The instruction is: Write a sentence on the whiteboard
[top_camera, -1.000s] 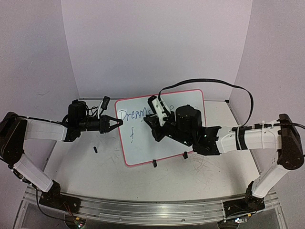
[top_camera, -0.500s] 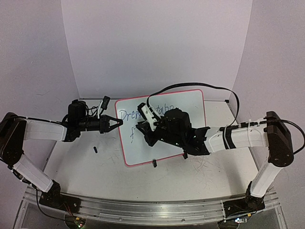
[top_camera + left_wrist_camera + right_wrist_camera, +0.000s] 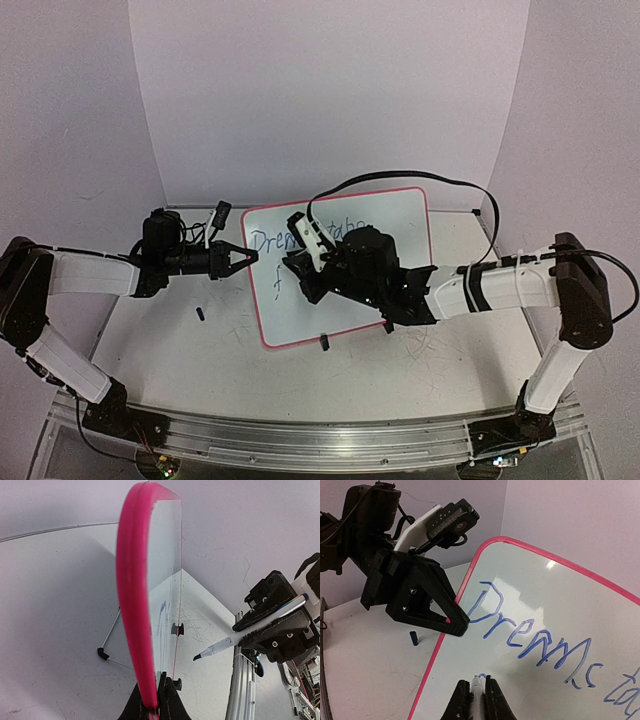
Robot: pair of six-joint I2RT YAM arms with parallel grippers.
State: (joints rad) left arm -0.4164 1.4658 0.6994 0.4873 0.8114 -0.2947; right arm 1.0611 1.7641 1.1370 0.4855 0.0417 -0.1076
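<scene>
The whiteboard, white with a pink-red rim, stands tilted on two black clip feet. Blue handwriting on it reads "Dreams ta…", with a letter like an "f" on a second line. My left gripper is shut on the board's left rim; the wrist view shows its jaws pinching that edge. My right gripper is shut on a white marker. Its tip is held clear of the board. From above, the right gripper covers the middle of the writing.
A small dark marker cap lies on the scuffed table left of the board. The clip feet stand at the board's near edge. A black cable loops over the board's top. White walls close the back and sides.
My right arm has moved a little left and down with the marker. The left gripper and the board have stayed put.
</scene>
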